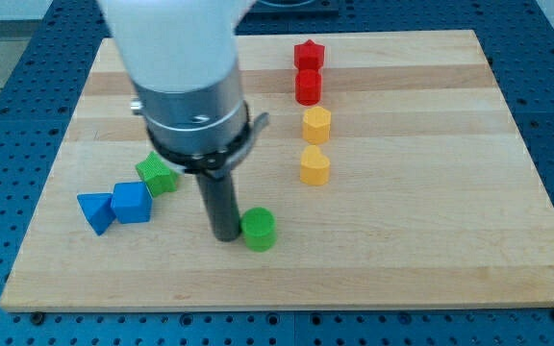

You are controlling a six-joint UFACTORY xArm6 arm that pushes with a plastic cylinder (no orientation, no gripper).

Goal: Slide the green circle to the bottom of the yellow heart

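The green circle lies on the wooden board toward the view's bottom, left of centre. My tip rests on the board right against the circle's left side. The yellow heart sits up and to the right of the circle, near the board's middle. A yellow hexagon block stands just above the heart.
Two red blocks stand above the yellow ones, a star and another red block. A green star-like block, a blue cube and a blue triangle cluster at the view's left. The arm's white body covers the board's top left.
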